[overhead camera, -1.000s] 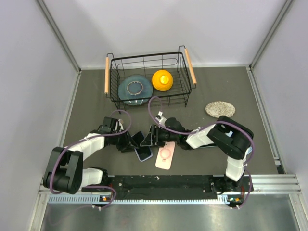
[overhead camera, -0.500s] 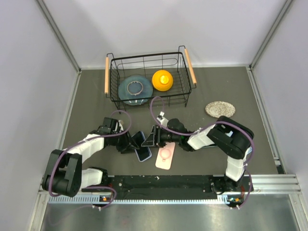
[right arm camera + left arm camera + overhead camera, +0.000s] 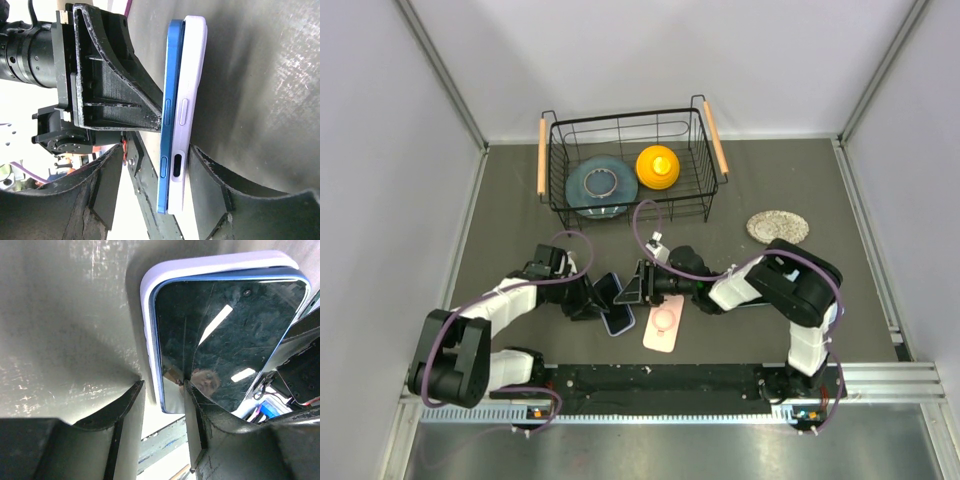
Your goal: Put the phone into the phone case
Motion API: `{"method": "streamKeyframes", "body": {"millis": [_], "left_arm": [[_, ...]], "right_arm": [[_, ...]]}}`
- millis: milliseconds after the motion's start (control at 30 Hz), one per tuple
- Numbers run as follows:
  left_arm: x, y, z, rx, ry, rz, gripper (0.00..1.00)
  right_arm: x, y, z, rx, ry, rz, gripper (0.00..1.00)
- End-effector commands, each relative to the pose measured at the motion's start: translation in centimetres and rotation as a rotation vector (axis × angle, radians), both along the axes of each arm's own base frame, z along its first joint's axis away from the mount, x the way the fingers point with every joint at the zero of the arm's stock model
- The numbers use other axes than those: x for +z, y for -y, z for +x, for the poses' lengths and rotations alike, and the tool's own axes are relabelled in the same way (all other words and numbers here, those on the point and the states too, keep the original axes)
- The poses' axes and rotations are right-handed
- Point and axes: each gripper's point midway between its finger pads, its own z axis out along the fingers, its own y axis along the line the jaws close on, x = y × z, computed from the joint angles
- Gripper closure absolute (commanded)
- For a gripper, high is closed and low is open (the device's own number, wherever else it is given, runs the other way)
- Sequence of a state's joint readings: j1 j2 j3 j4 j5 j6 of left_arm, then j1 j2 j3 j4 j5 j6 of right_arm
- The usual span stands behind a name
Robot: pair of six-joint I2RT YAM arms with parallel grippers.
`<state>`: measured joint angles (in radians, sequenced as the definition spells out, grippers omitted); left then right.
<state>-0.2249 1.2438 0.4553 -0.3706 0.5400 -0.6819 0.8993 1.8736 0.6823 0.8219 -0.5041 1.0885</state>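
Observation:
The phone (image 3: 612, 298), dark screen with a blue rim, lies on a lavender phone case (image 3: 620, 326) between my two grippers. In the right wrist view the phone's blue edge (image 3: 172, 110) stands beside the case's side (image 3: 192, 75), not sunk into it. My left gripper (image 3: 592, 300) is open. It straddles the long edge (image 3: 161, 386), with one finger on the phone's screen (image 3: 225, 340) and the other off the case rim (image 3: 210, 262). My right gripper (image 3: 636, 289) is open round the long side of the phone and case (image 3: 156, 148). One finger is at the case's back and a gap shows on the phone's side.
A pink case with a ring (image 3: 663, 323) lies just right of the phone. A black wire basket (image 3: 625, 115) at the back holds a teal plate (image 3: 598, 188) and a yellow object (image 3: 657, 166). A round beige mat (image 3: 777, 226) lies at the right.
My right gripper's jaws have narrowed round the phone and case and the arm has barely moved. The left arm and the phone have barely moved.

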Motion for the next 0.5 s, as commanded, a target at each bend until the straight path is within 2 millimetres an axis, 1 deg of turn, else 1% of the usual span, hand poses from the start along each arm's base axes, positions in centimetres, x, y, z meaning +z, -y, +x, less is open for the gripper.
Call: {"method": "streamKeyframes", "body": {"millis": [0, 33, 67, 100, 133, 200, 233, 300, 333, 400, 433, 467], "left_arm": [[-0.34, 0.08, 0.31, -0.014, 0.010, 0.013, 0.59], [-0.41, 0.06, 0.25, -0.015, 0.007, 0.015, 0.59], [-0.36, 0.08, 0.34, -0.015, 0.009, 0.014, 0.58], [-0.39, 0.05, 0.32, -0.016, 0.009, 0.016, 0.58], [-0.40, 0.04, 0.28, -0.016, 0.008, 0.016, 0.57], [-0.61, -0.24, 0.15, -0.011, -0.001, 0.035, 0.55], [-0.59, -0.33, 0.30, -0.010, 0.002, 0.042, 0.55], [-0.64, -0.34, 0.24, -0.017, -0.005, 0.045, 0.55], [-0.60, -0.33, 0.30, -0.017, -0.005, 0.045, 0.55], [-0.51, -0.26, 0.34, -0.016, -0.007, 0.042, 0.55], [-0.56, -0.29, 0.34, -0.016, -0.009, 0.044, 0.54], [-0.57, -0.31, 0.32, -0.013, -0.012, 0.045, 0.53]], "right_arm": [[4.50, -1.95, -0.86, 0.079, 0.077, 0.170, 0.43], [4.52, -1.96, -0.76, 0.078, 0.078, 0.172, 0.43], [4.43, -1.95, -0.82, 0.080, 0.074, 0.170, 0.44], [4.43, -1.94, -0.82, 0.081, 0.075, 0.170, 0.47], [4.36, -1.94, -0.82, 0.081, 0.074, 0.168, 0.53], [4.17, -1.86, -0.81, 0.079, 0.068, 0.165, 0.59], [4.20, -1.82, -0.82, 0.076, 0.065, 0.167, 0.65], [4.28, -1.72, -0.87, 0.077, 0.067, 0.173, 0.68], [4.31, -1.73, -0.89, 0.078, 0.067, 0.175, 0.74], [4.17, -1.77, -0.97, 0.086, 0.062, 0.171, 0.92], [4.23, -1.83, -1.01, 0.090, 0.060, 0.173, 0.99], [4.37, -1.87, -1.01, 0.096, 0.062, 0.180, 0.99]]}}
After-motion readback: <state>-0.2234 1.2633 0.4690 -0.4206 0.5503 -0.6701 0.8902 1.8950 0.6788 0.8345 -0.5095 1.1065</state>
